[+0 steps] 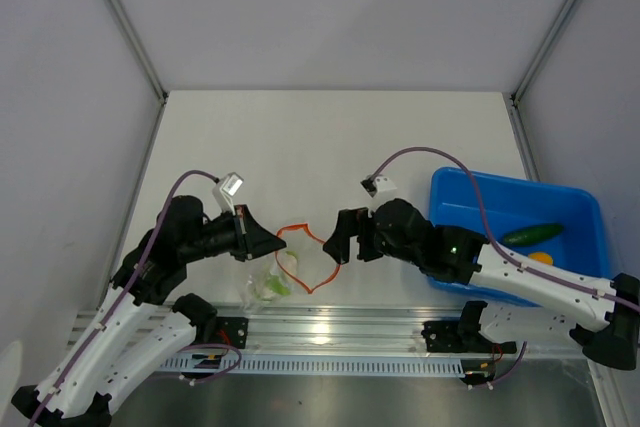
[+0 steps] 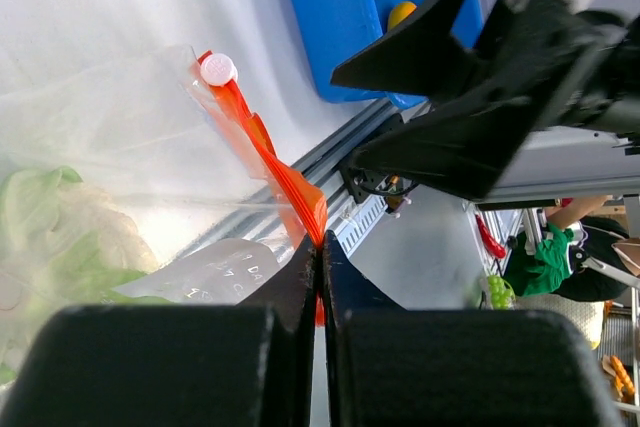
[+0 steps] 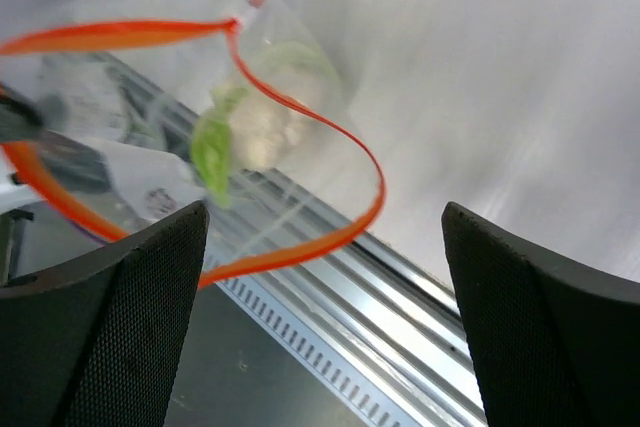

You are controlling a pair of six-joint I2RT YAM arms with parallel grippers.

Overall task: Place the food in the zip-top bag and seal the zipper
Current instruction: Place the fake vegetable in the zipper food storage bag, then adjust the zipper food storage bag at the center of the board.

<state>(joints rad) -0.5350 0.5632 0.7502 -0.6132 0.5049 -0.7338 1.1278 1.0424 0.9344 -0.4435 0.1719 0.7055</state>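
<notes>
- Zip-top bag (image 1: 262, 292): clear, crinkly; at near edge of white surface (image 1: 330, 147), between the two arms; mouth lifted into an open loop.
- Pale green-white leafy lump (image 3: 255, 132): already inside, low in the bag.
- Zipper (image 2: 285, 182): thin orange-red strip, unsealed, bowed wide.
- Left claw (image 2: 320, 242): closed, pinching the zipper strip.
- Right claw (image 3: 322, 212): spread wide, empty, just beside the bag mouth.
- Step, judged: loading, one of three items in; next calls for right claw to fetch from tray while left holds mouth open.
- Blue tray (image 1: 510, 185): to the right, well apart from bag; holds dark green cucumber (image 1: 532, 234) and yellow-orange fruit (image 1: 541, 258).
</notes>
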